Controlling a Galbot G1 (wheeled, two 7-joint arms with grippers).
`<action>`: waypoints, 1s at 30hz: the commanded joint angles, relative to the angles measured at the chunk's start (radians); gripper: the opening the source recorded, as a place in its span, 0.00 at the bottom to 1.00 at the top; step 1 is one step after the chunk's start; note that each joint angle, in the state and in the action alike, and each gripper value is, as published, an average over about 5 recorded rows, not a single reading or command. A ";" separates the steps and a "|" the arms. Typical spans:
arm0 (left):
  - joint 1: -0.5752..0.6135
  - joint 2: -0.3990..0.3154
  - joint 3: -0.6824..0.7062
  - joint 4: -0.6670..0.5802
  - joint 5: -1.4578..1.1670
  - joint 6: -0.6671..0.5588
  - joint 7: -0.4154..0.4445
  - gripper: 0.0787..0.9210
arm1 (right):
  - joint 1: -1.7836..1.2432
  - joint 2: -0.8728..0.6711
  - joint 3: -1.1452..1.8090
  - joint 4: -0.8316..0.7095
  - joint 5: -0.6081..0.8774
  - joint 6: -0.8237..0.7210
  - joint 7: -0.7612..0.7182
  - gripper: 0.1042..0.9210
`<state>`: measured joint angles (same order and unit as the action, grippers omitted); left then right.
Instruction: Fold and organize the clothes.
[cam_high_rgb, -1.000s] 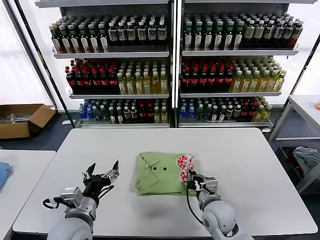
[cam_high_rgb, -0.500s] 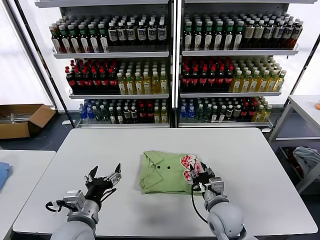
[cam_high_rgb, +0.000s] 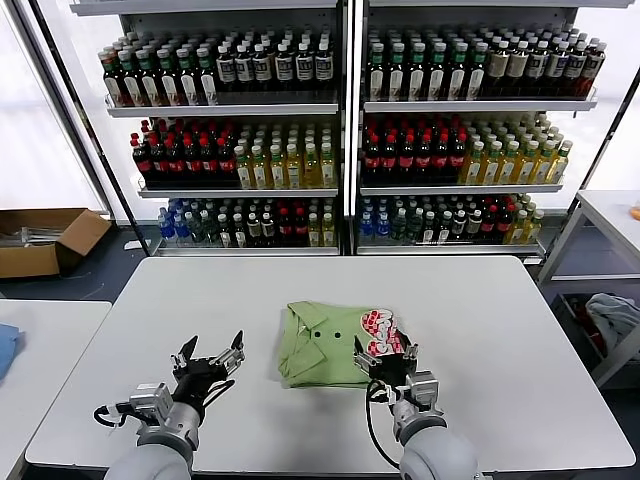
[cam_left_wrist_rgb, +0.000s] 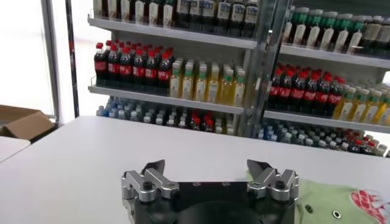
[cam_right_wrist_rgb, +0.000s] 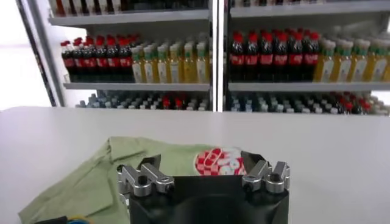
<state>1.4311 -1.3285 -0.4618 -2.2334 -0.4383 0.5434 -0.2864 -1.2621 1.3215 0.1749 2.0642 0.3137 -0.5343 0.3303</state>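
A light green folded shirt (cam_high_rgb: 325, 343) lies collar-up in the middle of the white table (cam_high_rgb: 500, 330), its red-and-white checkered print (cam_high_rgb: 380, 331) at its right end. It also shows in the right wrist view (cam_right_wrist_rgb: 152, 167) and at the edge of the left wrist view (cam_left_wrist_rgb: 335, 201). My right gripper (cam_high_rgb: 383, 357) is open and empty, just at the shirt's near right corner by the print. My left gripper (cam_high_rgb: 209, 357) is open and empty over bare table, well to the left of the shirt.
Shelves of bottled drinks (cam_high_rgb: 340, 130) stand behind the table. A cardboard box (cam_high_rgb: 45, 238) lies on the floor at far left. A second table edge with blue cloth (cam_high_rgb: 8, 350) is at left, a rack with cloth (cam_high_rgb: 612, 318) at right.
My right gripper has let go of the shirt's printed end and drawn back toward me, jaws now open. The shirt has shifted slightly right and lies flatter. The left gripper barely moved.
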 joint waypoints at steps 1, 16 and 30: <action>-0.002 -0.002 0.005 0.008 0.001 -0.001 0.001 0.88 | -0.024 0.039 -0.002 -0.052 0.124 -0.024 0.106 0.88; -0.007 -0.007 0.015 0.030 0.002 -0.002 0.001 0.88 | -0.056 0.025 -0.008 -0.048 0.076 -0.041 0.124 0.88; -0.002 -0.007 0.015 0.025 0.000 0.000 0.001 0.88 | -0.072 -0.001 -0.008 -0.024 0.079 -0.044 0.133 0.88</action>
<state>1.4272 -1.3352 -0.4467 -2.2059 -0.4373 0.5416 -0.2854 -1.3306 1.3336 0.1643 2.0234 0.3839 -0.5762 0.4539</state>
